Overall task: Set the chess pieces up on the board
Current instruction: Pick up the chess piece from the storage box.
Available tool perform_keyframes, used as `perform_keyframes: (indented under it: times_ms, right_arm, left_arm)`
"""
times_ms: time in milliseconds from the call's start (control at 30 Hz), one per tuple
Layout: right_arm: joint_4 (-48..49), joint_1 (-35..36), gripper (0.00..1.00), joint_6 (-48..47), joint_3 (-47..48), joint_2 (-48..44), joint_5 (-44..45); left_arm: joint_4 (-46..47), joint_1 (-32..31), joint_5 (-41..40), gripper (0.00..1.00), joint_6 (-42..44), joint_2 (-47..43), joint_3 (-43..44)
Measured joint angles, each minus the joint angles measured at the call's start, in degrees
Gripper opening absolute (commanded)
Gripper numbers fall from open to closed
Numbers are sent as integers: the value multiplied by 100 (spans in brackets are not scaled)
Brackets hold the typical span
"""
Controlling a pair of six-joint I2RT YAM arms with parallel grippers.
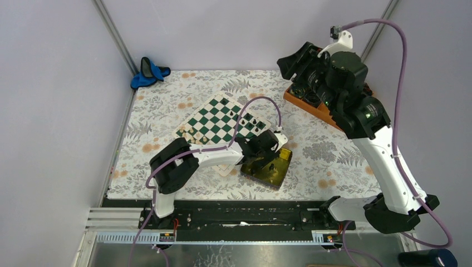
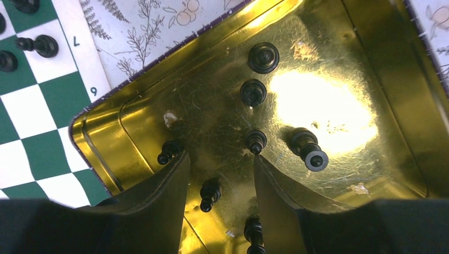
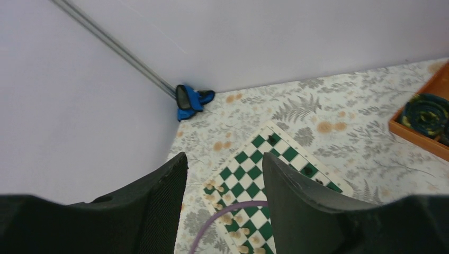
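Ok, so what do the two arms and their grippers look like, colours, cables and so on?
The left arm and right arm have white links with chunky black joints and bases. A lilac cable loops along each. The right arm shows a small green light. The left gripper and right gripper are black, each with two broad tapering fingers.

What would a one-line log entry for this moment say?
left gripper: open over gold tin tray, above a small black chess piece | right gripper: open, raised, empty | green-and-white chessboard: partly set
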Motion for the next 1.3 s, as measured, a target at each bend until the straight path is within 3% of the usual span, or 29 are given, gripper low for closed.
perform_keyframes:
  times_ms: [367, 1300]
  right_arm:
    - [131, 0, 54, -232, -1681, -555, 457]
    - [345, -7, 53, -442, -2212, -883, 1067]
  left_arm:
    - [-24, -4, 96, 55, 0, -105, 212]
    - [-44, -24, 304, 50, -31, 219, 369]
